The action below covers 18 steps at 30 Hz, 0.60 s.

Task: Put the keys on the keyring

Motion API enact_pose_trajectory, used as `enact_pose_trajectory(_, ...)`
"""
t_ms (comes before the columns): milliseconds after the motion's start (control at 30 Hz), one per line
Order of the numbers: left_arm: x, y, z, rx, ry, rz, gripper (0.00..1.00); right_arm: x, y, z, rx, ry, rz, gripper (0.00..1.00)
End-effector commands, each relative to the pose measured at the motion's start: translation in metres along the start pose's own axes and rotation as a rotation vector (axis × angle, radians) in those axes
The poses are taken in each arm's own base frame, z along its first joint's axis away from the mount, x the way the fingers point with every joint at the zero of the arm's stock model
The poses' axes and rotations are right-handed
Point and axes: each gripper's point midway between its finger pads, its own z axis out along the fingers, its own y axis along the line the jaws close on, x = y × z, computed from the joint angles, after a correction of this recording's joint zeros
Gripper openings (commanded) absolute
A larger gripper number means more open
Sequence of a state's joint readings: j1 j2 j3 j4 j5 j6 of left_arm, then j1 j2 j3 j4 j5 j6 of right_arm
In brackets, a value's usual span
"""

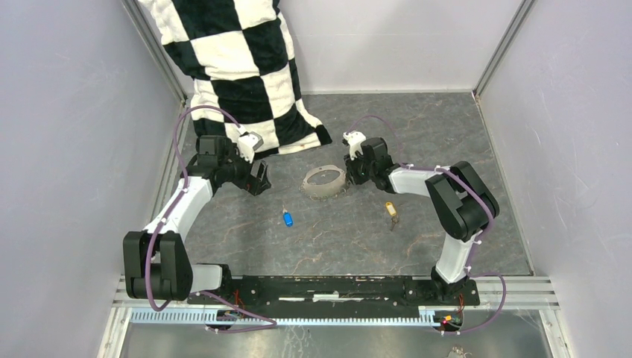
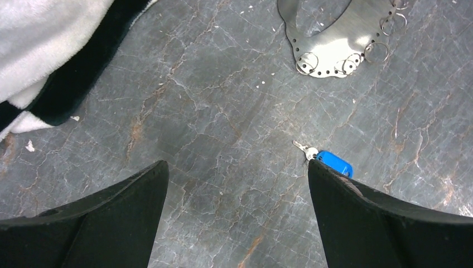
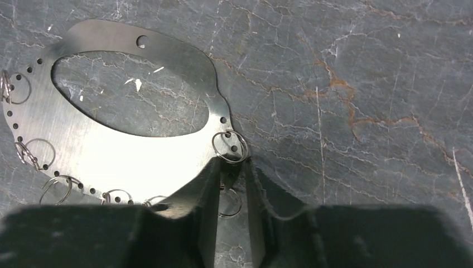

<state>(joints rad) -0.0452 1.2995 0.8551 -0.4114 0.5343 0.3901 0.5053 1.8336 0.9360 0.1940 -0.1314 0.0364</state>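
Note:
The keyring point(image 1: 322, 192) is a flat silver oval plate with a large opening, edge holes and several small wire rings. My right gripper point(image 1: 349, 173) is closing on its right edge; in the right wrist view the fingertips point(image 3: 231, 167) are on either side of the plate's edge beside a small ring. The blue-headed key point(image 1: 288, 218) lies on the table below and left of the keyring. The yellow-headed key point(image 1: 390, 210) lies to the right. My left gripper point(image 1: 259, 179) is open and empty point(image 2: 237, 173), with the blue key point(image 2: 334, 163) just past its right finger.
A black-and-white checkered cloth point(image 1: 238, 67) hangs over the back left and touches the table beside my left arm; it also shows in the left wrist view point(image 2: 44, 50). Grey walls enclose the table on three sides.

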Motion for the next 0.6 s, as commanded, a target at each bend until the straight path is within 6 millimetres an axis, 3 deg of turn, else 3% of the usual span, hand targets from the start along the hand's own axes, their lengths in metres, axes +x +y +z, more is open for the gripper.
enact_pose_trajectory(0, -0.011, -0.002, -0.003, 0.014, -0.017, 0.087, 1.00, -0.015, 0.006, 0.008, -0.033, -0.033, -0.007, 0.23)
enact_pose_trajectory(67, -0.010, -0.002, -0.002, 0.015, -0.014, 0.087, 1.00, -0.018, 0.008, 0.008, -0.046, -0.042, -0.005, 0.08)
enact_pose_trajectory(133, -0.011, -0.005, -0.001, 0.020, -0.012, 0.093, 1.00, -0.023, 0.010, 0.007, -0.057, -0.057, -0.005, 0.00)
enact_pose_trajectory(367, -0.018, -0.016, -0.001, 0.039, -0.004, 0.153, 1.00, -0.043, 0.029, -0.013, -0.141, -0.142, 0.006, 0.00)
enact_pose_trajectory(567, -0.046, -0.029, -0.016, 0.098, -0.025, 0.237, 1.00, -0.072, 0.055, -0.041, -0.239, -0.242, -0.011, 0.00)
